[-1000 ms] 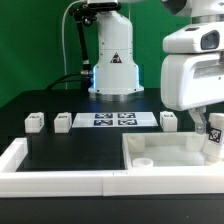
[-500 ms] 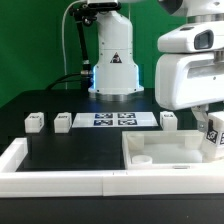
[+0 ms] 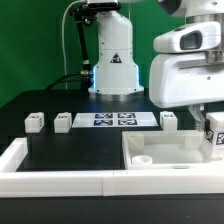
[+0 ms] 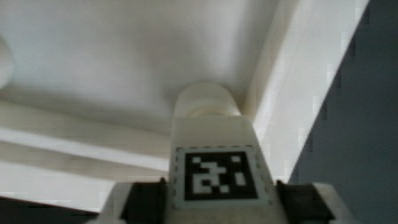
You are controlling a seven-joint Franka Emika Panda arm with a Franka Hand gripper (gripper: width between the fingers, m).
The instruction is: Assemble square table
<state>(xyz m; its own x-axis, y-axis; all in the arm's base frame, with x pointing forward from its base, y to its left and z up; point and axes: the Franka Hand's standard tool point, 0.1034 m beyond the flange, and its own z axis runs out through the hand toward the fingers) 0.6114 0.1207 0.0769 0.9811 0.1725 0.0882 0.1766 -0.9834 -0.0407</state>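
The square table's white slab (image 3: 165,152) lies at the front on the exterior view's right, its raised rim up. My gripper (image 3: 211,132) hangs over the slab's right end, shut on a white tagged leg (image 3: 214,141). In the wrist view the leg (image 4: 214,120) sits between my fingers (image 4: 143,203), its tag facing the camera, with the slab (image 4: 107,70) beneath it. Three more legs stand on the black mat: two on the exterior view's left (image 3: 36,121) (image 3: 63,121) and one behind the slab (image 3: 168,120).
The marker board (image 3: 115,119) lies flat between the loose legs. A long white border rail (image 3: 60,180) runs along the front and up the exterior view's left side. The robot's base (image 3: 115,60) stands behind the mat.
My fingers have closed on the leg. The wrist has shifted a little toward the exterior view's left.
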